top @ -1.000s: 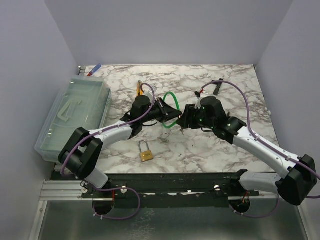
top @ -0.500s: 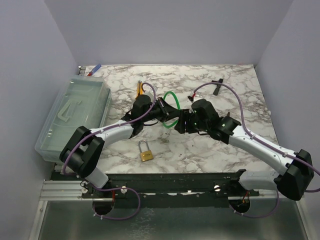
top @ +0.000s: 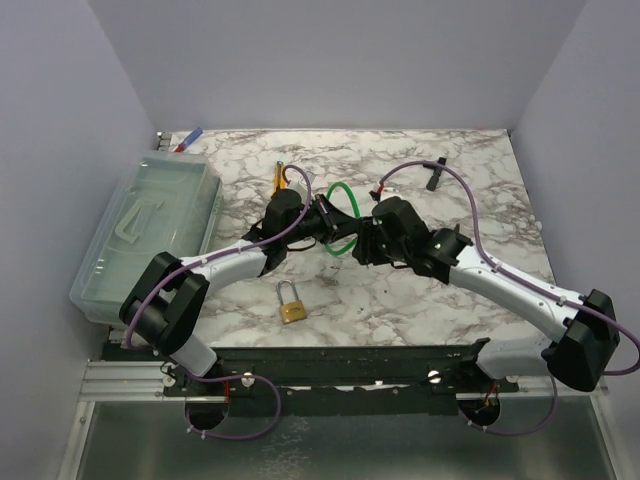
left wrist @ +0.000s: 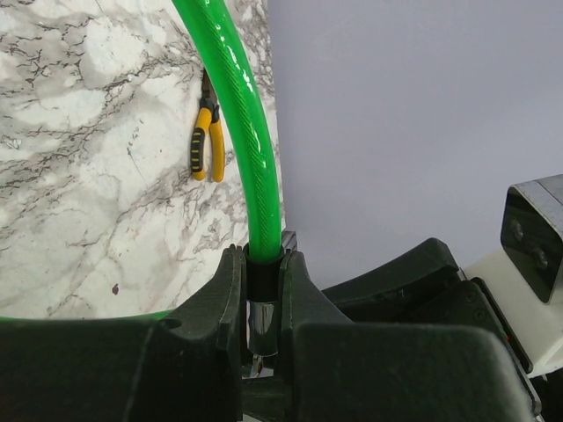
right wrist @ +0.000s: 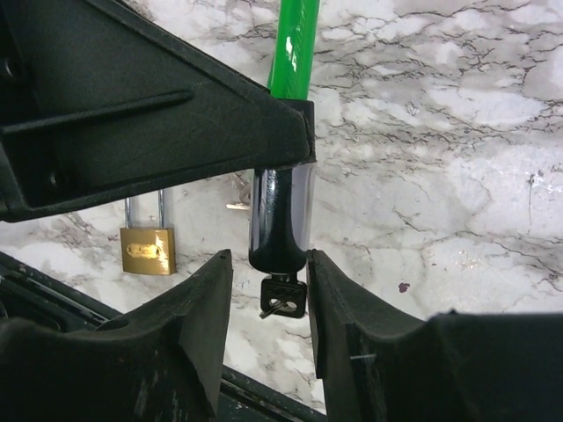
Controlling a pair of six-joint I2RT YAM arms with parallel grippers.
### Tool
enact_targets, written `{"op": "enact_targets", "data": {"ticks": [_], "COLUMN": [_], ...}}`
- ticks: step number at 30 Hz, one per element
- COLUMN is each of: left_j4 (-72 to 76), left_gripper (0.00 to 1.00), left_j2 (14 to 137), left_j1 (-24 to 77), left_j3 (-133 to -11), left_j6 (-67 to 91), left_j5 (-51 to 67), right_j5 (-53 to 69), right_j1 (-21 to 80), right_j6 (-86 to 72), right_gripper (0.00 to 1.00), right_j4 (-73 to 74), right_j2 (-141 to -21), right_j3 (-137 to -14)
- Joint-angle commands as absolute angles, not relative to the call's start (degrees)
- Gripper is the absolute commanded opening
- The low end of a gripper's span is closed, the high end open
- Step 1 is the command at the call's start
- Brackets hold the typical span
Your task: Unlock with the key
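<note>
My left gripper (top: 333, 222) is shut on the black collar and chrome barrel (left wrist: 262, 325) of the green cable lock (top: 343, 190), holding it above the table. In the right wrist view the barrel (right wrist: 280, 215) points down toward me, with the key (right wrist: 283, 297) stuck in its end; only the small head shows, dark in shadow. My right gripper (right wrist: 268, 261) is open, its jaws on either side of the barrel end and key head, with small gaps. In the top view it (top: 362, 246) meets the left gripper.
A small brass padlock (top: 292, 308) lies near the front edge, also in the right wrist view (right wrist: 147, 249). A tiny silvery piece (right wrist: 236, 205) lies beside it. Yellow-handled pliers (top: 279, 177), a black T-shaped tool (top: 435, 173) and a clear lidded box (top: 150, 225) are further off.
My right gripper has turned a little and now straddles the barrel end. The left arm and cable lock have stayed put.
</note>
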State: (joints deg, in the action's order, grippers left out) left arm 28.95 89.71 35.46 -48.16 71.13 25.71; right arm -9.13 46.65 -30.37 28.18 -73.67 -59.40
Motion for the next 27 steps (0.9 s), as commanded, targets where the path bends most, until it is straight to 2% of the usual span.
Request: {"op": "enact_targets", "data": {"ticks": [1,7,12,15,22,27], "left_j4": [30.85,30.85,30.85,30.81,30.85,30.85], "left_gripper": [0.00,0.00,0.00,0.00,0.00,0.00], "left_j2": [89.76,89.77,89.66,89.59,88.99,87.64], "left_j1": [35.29,35.32,35.27,35.29,35.24,35.24], "left_j3": [-50.21,-50.05,-50.01,-49.92,-49.70,-49.57], "left_j6": [70.96,70.93,70.94,70.93,70.73,69.99], "left_j5": [25.58,25.58,25.58,25.73,26.65,27.61], "right_j5": [-12.40,-13.26,-13.57,-13.43,-11.04,-9.95], "right_j1": [47.67,47.90,48.07,48.08,48.08,48.08], "right_j6": [-29.70,-29.89,-30.15,-30.49,-32.86,-35.73], "right_gripper": [0.41,0.29,0.23,0.15,0.01,0.00], "right_j4": [28.87,28.93,28.56,27.47,18.30,11.69], "right_j2": [-74.95,-75.55,-75.34,-74.61,-68.75,-64.38], "right_j3": [-61.52,-61.71,-61.38,-60.49,-53.51,-49.86]}}
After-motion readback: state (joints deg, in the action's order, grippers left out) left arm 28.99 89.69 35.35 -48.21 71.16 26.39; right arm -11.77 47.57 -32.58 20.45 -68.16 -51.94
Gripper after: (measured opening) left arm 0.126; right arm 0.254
